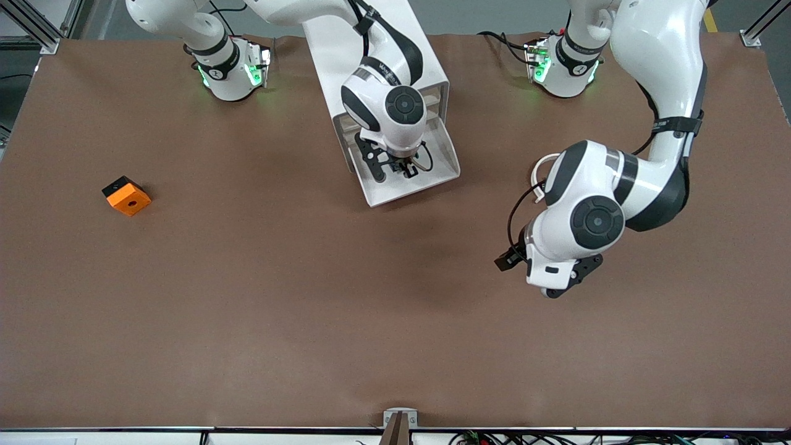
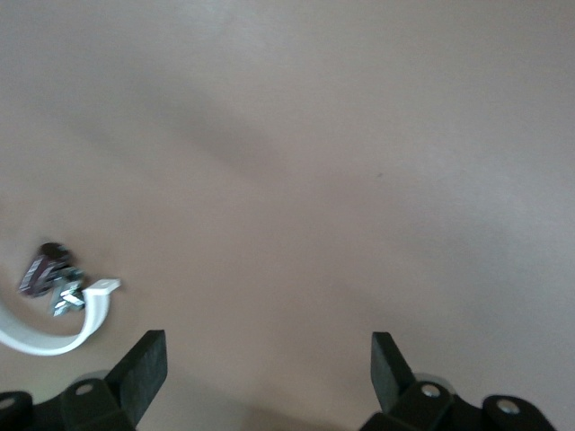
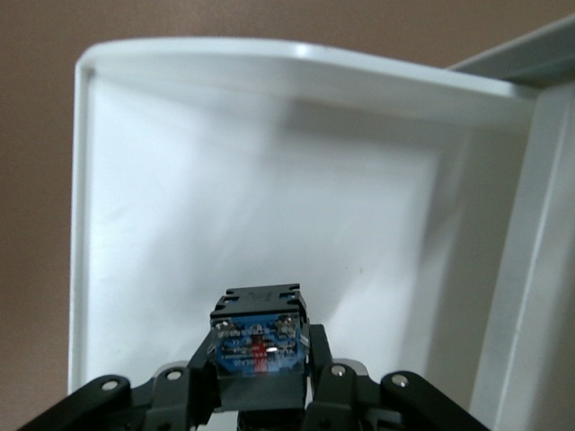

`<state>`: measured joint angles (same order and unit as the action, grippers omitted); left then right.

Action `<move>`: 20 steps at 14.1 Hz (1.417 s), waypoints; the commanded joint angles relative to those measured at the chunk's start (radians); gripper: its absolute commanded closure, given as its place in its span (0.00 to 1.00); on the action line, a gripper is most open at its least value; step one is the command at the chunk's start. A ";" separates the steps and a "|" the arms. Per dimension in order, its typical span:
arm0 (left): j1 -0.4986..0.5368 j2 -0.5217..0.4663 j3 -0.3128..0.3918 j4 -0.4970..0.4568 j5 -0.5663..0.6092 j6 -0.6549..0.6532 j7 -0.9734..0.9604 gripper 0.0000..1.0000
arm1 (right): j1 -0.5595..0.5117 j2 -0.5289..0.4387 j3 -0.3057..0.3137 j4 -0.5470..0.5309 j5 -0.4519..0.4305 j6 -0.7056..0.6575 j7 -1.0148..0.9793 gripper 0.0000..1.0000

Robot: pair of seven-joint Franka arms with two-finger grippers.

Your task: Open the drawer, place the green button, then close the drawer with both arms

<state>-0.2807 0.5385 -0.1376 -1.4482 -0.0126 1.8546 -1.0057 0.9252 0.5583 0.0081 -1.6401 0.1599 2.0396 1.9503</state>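
- Right wrist view: right gripper [image 3: 260,382] jaws pinching the button [image 3: 259,339], over the open drawer [image 3: 180,215] tray.
- Step, by my read: placing; next = lower, release inside, then retract.
- Left gripper [image 2: 268,373] jaws spread, empty, moves over bare table [image 1: 247,309] nr black clips [image 2: 49,269]; push drawer shut after.

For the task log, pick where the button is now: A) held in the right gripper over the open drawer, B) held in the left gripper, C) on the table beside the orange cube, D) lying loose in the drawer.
A: the right gripper is shut on the button above the open drawer; the left gripper is open and holds nothing.
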 commanded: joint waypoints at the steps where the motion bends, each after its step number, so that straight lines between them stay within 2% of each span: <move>1: 0.005 -0.112 -0.026 -0.222 0.020 0.153 0.009 0.00 | 0.030 0.017 -0.011 0.003 0.016 0.011 0.010 0.77; 4: -0.011 -0.103 -0.042 -0.257 0.020 0.204 0.009 0.00 | 0.030 0.017 -0.011 0.003 0.016 0.024 0.010 0.69; 5: -0.032 -0.101 -0.042 -0.276 0.020 0.233 0.009 0.00 | 0.030 0.017 -0.011 0.003 0.016 0.022 0.010 0.58; 6: -0.040 -0.098 -0.043 -0.291 0.020 0.267 0.007 0.00 | 0.030 0.017 -0.011 0.003 0.016 0.021 0.009 0.41; 7: -0.051 -0.089 -0.045 -0.302 0.019 0.285 0.004 0.00 | 0.030 0.017 -0.011 0.003 0.015 0.017 0.004 0.30; 8: -0.075 -0.074 -0.048 -0.304 0.019 0.291 -0.007 0.00 | 0.032 0.017 -0.011 0.003 0.015 0.013 0.002 0.06; 9: -0.095 -0.062 -0.047 -0.305 0.019 0.302 -0.008 0.00 | 0.033 0.015 -0.011 0.003 0.015 0.010 0.002 0.00; 12: -0.121 -0.031 -0.046 -0.310 0.020 0.333 -0.011 0.00 | 0.030 0.000 -0.011 0.011 0.009 -0.045 -0.002 0.00; 16: -0.166 -0.011 -0.046 -0.320 0.020 0.337 -0.011 0.00 | 0.023 -0.070 -0.013 0.016 0.006 -0.149 -0.063 0.00; 20: -0.199 -0.015 -0.048 -0.415 0.020 0.434 -0.011 0.00 | -0.002 -0.147 -0.019 0.017 0.006 -0.245 -0.224 0.00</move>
<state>-0.4694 0.5395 -0.1845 -1.8005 -0.0124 2.2245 -1.0099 0.9397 0.4830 -0.0139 -1.5914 0.1579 1.8412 1.7909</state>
